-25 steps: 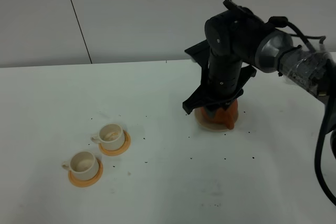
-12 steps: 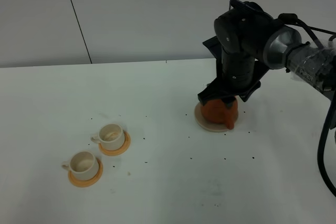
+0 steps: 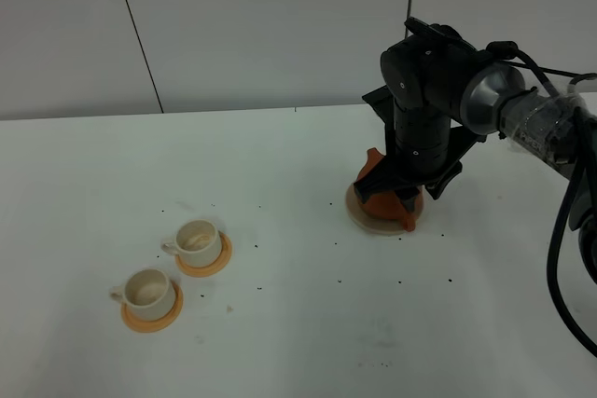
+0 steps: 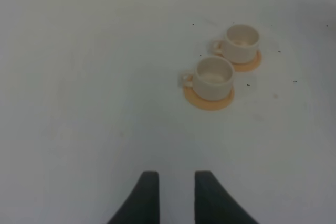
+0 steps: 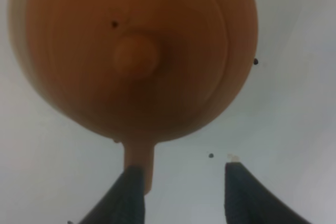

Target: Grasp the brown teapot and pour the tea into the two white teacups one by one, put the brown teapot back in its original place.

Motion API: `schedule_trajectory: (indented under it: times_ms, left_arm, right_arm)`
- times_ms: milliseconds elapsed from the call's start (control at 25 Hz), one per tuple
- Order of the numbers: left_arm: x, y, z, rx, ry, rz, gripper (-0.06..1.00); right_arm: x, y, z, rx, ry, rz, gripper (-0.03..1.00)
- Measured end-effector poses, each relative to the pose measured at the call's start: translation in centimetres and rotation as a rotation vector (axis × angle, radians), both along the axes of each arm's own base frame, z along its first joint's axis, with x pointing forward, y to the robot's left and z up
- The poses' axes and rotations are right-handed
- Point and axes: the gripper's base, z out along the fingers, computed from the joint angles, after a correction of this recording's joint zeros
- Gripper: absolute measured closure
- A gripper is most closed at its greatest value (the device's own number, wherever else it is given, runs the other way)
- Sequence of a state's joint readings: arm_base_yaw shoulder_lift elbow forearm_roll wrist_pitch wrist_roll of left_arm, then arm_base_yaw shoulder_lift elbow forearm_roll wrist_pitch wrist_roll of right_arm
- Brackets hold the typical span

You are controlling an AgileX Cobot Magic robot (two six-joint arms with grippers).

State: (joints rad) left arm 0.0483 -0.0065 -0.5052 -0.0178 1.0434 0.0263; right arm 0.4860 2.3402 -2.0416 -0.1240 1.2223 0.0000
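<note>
The orange-brown teapot [image 3: 381,200] stands on the beige coaster [image 3: 366,219] right of centre. My right gripper [image 5: 186,184] is low over it and open. In the right wrist view the teapot's lid knob [image 5: 136,56] is close below, and its handle [image 5: 139,165] lies between the fingers, against one fingertip [image 5: 128,195]. The two white teacups [image 3: 198,239] [image 3: 149,290] sit on orange saucers at the front left. They also show in the left wrist view [image 4: 242,43] [image 4: 212,77]. My left gripper [image 4: 176,198] is far from them, empty, with a narrow gap between its fingers.
The white table [image 3: 298,323] has small dark specks scattered over it. A pale wall with a dark seam [image 3: 135,30] stands behind. The right arm's black wrist [image 3: 420,128] and cables hang over the back right.
The right arm has swung to the right and turned over the teapot, so the pot's left side and spout show. Cups and teapot have not moved.
</note>
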Motion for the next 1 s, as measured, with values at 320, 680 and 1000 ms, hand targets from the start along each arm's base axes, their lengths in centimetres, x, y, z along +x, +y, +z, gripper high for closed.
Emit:
schedule_trajectory:
  times_ms: [320,680,1000]
  left_arm:
    - [0.00,0.00,0.00,0.000,0.000,0.000,0.70]
    - [0.00,0.00,0.00,0.001,0.000,-0.001,0.71]
    - [0.00,0.00,0.00,0.000,0.000,0.000,0.70]
  right_arm:
    - [-0.05,0.11,-0.11,0.012,0.008,-0.003,0.58]
    - [-0.26,0.52,-0.28,0.056,0.035,-0.014,0.56]
    - [-0.08,0.68,0.16,0.068,0.019,-0.013,0.56]
